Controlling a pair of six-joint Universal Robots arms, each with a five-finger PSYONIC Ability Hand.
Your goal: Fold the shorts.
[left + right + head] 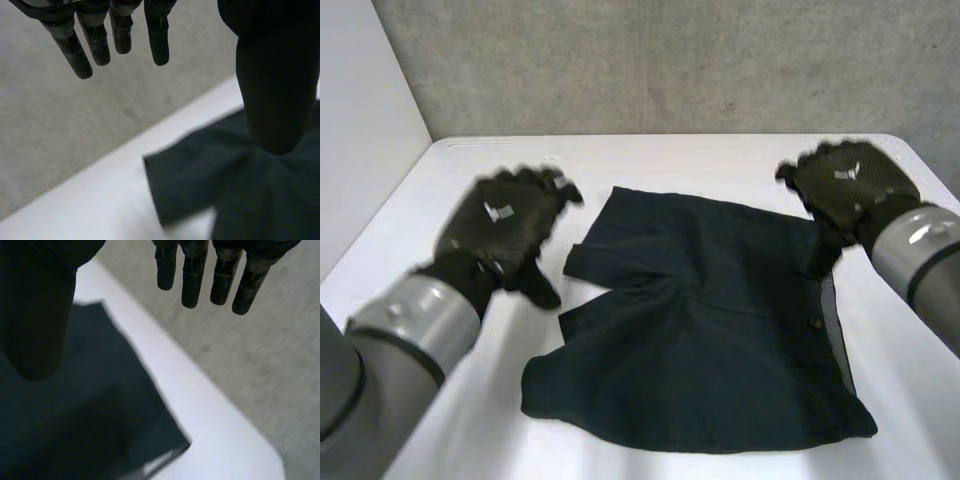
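Head view: shorts (710, 340) btwn left hand (505, 225) & right hand (850, 185), fingers (158, 45) straight

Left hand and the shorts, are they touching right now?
Apart. The head view shows a strip of white table between the left hand and the shorts.

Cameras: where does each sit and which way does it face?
Head view: between and behind the arms, looking down at the table and shorts; shows left hand and right hand.
Left wrist view: on that wrist, along its open hand, toward a shorts leg.
Right wrist view: on that wrist, along its open hand, over a shorts corner.
All share the shorts.
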